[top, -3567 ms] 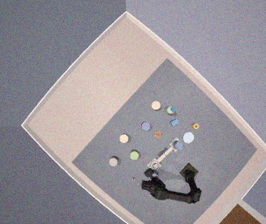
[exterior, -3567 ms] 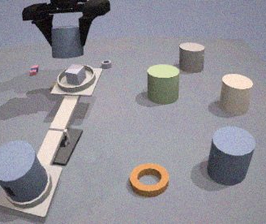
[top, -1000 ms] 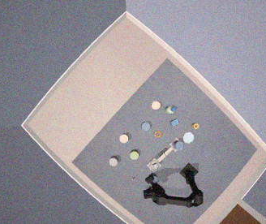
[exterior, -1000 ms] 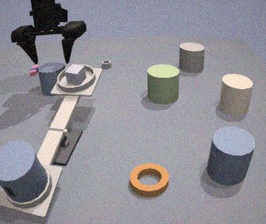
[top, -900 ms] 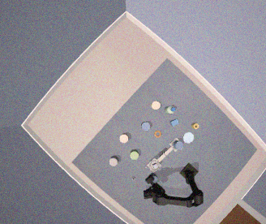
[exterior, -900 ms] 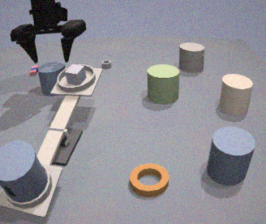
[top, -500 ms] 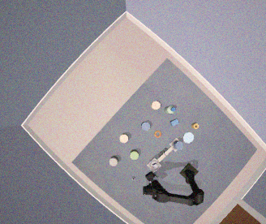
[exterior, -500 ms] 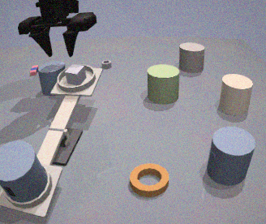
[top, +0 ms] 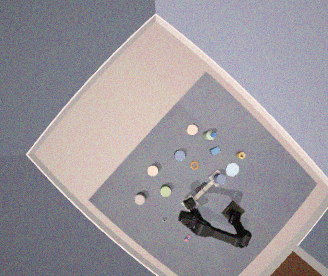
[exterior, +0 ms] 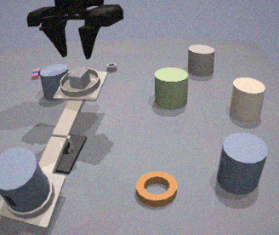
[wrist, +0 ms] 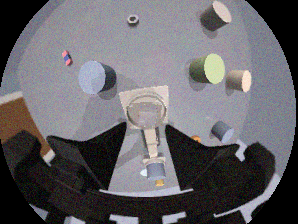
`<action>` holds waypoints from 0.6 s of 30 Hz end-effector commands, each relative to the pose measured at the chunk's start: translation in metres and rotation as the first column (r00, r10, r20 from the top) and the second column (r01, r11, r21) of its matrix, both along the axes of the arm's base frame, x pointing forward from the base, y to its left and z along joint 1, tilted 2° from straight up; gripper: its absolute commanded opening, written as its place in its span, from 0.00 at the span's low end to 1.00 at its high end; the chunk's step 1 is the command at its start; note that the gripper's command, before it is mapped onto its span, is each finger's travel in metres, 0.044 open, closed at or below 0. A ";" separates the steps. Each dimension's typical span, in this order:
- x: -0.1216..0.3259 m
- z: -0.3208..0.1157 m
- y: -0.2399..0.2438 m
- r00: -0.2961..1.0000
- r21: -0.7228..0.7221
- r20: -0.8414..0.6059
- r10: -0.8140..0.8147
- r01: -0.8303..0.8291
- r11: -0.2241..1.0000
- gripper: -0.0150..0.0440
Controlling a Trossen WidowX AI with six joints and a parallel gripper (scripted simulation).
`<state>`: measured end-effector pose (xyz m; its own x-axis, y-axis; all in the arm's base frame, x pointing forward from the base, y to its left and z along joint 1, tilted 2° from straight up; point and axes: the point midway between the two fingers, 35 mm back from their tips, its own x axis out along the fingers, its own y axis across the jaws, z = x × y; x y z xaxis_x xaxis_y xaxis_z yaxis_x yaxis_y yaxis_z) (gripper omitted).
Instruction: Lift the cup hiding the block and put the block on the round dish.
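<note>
My gripper (top: pixel 189 202) (exterior: pixel 76 56) (wrist: pixel 146 126) is open and empty, above the far end of the balance (top: pixel 207 190) (exterior: pixel 69 117) (wrist: pixel 151 142). The grey block (exterior: pixel 80 77) (wrist: pixel 148 117) sits uncovered inside the ring on that end, below the fingers. One blue-grey cup (exterior: pixel 53 85) (wrist: pixel 92 77) stands upright on the floor beside that end. The identical cup (top: pixel 220 178) (exterior: pixel 19 179) (wrist: pixel 156 171) stands on the other, nearer end in the exterior view. The pale round dish (top: pixel 232 169) (wrist: pixel 144 172) lies just past that cup, with no cup above it.
A green cylinder (top: pixel 165 191) (exterior: pixel 171 89) (wrist: pixel 207 69), a blue cylinder (top: pixel 180 155) (exterior: pixel 242 163), a peach cylinder (top: pixel 153 170) (exterior: pixel 247 100) and an orange ring (exterior: pixel 142 193) stand or lie to one side of the balance. A small nut (exterior: pixel 111 67) (wrist: pixel 132 20) lies beyond the far end.
</note>
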<state>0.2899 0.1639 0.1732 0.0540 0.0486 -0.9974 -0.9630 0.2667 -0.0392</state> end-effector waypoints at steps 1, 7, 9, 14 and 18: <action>0.003 -0.003 -0.003 1.000 -0.003 -0.001 -0.002 0.002 1.000 0.69; 0.003 -0.014 -0.003 1.000 -0.003 -0.001 -0.002 0.002 1.000 0.69; 0.004 -0.017 -0.003 1.000 -0.003 -0.001 -0.002 0.002 1.000 0.69; 0.004 -0.025 -0.002 1.000 -0.003 -0.001 -0.002 0.002 1.000 0.69; 0.005 -0.031 -0.002 1.000 -0.003 -0.001 -0.002 0.002 1.000 0.69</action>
<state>0.2942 0.1623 0.1489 0.0544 0.0478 -0.9974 -0.9618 0.2709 -0.0394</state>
